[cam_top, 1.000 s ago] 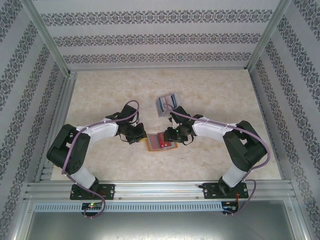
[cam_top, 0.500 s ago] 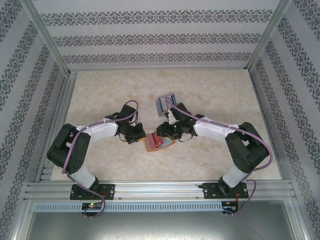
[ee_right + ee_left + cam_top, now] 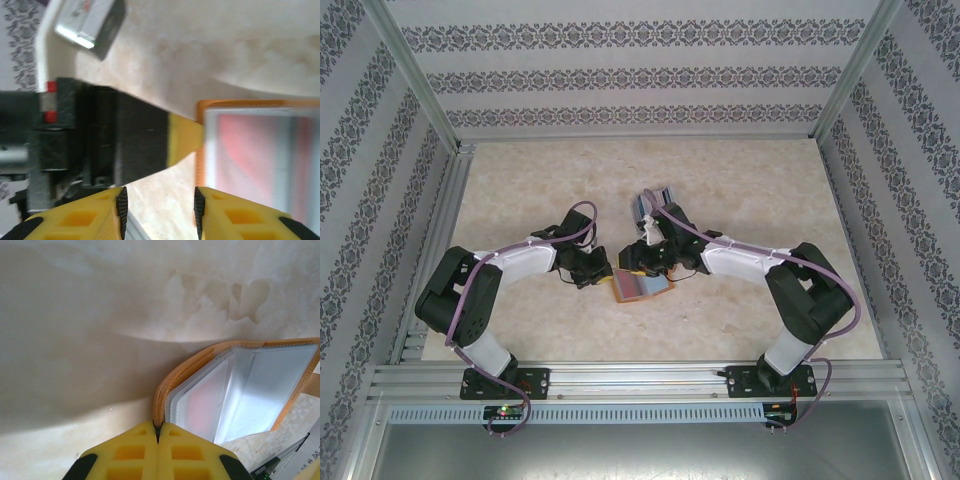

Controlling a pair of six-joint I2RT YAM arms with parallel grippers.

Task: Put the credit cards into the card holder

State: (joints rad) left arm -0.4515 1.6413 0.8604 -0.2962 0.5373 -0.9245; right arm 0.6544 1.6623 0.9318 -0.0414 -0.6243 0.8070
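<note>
Top external view: the left gripper [image 3: 603, 274] and the right gripper [image 3: 636, 262] stood tip to tip low over the table [image 3: 520, 180]. The card holder [image 3: 645, 288] lay open directly at both sets of fingertips, touching the table. The loose credit cards [image 3: 642, 208] sat in a grey and blue stack behind the right gripper, partly covered by that arm and apart from the card holder.

Left wrist view: the yellow fingers [image 3: 125, 455] were pressed fully together, with no gap at the seam. The orange edge of the card holder's cover ran straight into that seam, so the left gripper was clamped on the cover. Ahead and to the right of the tips, the holder stood spread open. Its clear sleeves [image 3: 260, 385] fanned upward, and a pink card [image 3: 200, 407] showed through the nearest sleeve.

Right wrist view: the right gripper's fingers [image 3: 235, 212] stood well apart, with bare table between them and nothing gripped. Just ahead of the right finger lay the open holder, a pink card visible under its sleeve. The left gripper's yellow tip met the holder's orange edge ahead of the gap. The left arm's camera showed ahead, to the left
</note>
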